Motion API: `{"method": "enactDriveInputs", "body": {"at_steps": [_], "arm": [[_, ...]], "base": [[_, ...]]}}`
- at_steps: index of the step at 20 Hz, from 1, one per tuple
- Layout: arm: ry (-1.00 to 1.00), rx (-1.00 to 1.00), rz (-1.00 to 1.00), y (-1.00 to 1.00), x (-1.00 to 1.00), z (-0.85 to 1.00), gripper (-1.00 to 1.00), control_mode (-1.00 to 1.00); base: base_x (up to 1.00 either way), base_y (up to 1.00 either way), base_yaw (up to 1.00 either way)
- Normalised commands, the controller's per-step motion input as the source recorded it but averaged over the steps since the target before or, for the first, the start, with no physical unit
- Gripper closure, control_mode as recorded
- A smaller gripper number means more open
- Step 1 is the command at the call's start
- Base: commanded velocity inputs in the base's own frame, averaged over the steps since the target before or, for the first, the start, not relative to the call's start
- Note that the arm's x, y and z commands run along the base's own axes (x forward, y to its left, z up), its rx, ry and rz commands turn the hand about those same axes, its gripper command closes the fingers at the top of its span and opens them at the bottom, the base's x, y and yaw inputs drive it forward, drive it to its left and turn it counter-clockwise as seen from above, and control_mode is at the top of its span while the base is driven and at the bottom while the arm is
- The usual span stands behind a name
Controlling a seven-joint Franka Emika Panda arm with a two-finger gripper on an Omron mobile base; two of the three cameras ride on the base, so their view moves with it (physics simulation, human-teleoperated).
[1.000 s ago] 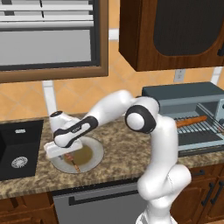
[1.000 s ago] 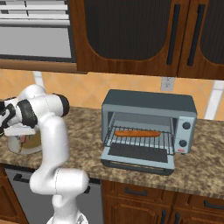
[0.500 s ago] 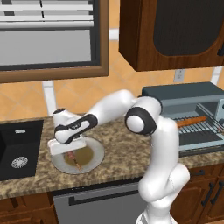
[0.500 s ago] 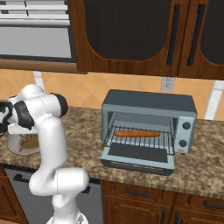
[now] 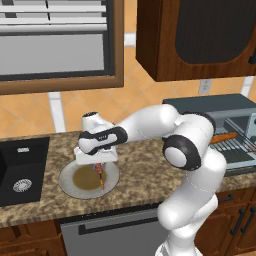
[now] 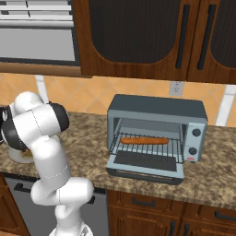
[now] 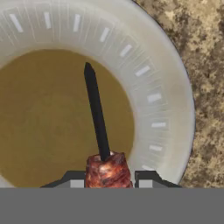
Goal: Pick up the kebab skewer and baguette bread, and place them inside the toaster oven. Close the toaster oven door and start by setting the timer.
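At the far left of the left base view a black sink (image 5: 20,170) is set into the speckled granite counter (image 5: 140,170), and just to its right lies a round grey plate (image 5: 67,182) with a brown centre. The white arm reaches leftward over that plate, its gripper (image 5: 99,170) pointing down at the kebab skewer (image 5: 101,176), which it holds over the plate's brown middle with red-brown meat chunks along it. The hand view looks straight down on the same plate (image 7: 166,96): the skewer's (image 7: 98,122) dark pointed stick runs up from the bottom edge across the brown centre, and a chunk of red-brown meat sits directly between the two dark fingertips (image 7: 74,178), which press against it on either side, so the gripper (image 7: 108,180) is clamped on the skewer, which is at or just above the plate. Further right on the counter stands the blue-grey toaster oven (image 6: 156,131), well apart from the plate, under dark wooden cabinets (image 6: 152,37). The toaster oven door (image 6: 145,165) hangs dropped open in front, level with the counter. Inside, the orange-brown baguette bread (image 6: 144,140) lies lengthwise on the wire rack, and two dark knobs (image 6: 195,140) sit on the oven's right-hand panel.
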Motion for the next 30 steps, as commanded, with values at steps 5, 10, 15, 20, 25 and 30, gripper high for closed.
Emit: {"method": "enactDriveInputs", "body": {"at_steps": [5, 10, 15, 20, 25, 30], "arm": [[-0.07, 0.04, -0.31, -0.99, -0.33, 0.59, 1.00, -1.00], [0.00, 0.07, -0.33, -0.92, -0.30, 0.54, 1.00, -1.00], [-0.02, 0.07, -0.21, -0.97, -0.47, 0.42, 1.00, -1.00], [-0.11, 0.00, -0.10, -0.97, -0.35, 0.45, 1.00, -1.00], [-0.08, 0.03, -0.13, -0.99, -0.04, 0.51, 1.00, -1.00], [-0.03, 0.02, -0.18, -1.00, 0.01, 0.37, 1.00, -1.00]], "base": [[0.00, 0.00, 0.00], [0.00, 0.00, 0.00], [0.00, 0.00, 0.00], [0.00, 0.00, 0.00], [0.00, 0.00, 0.00], [0.00, 0.00, 0.00]]}}
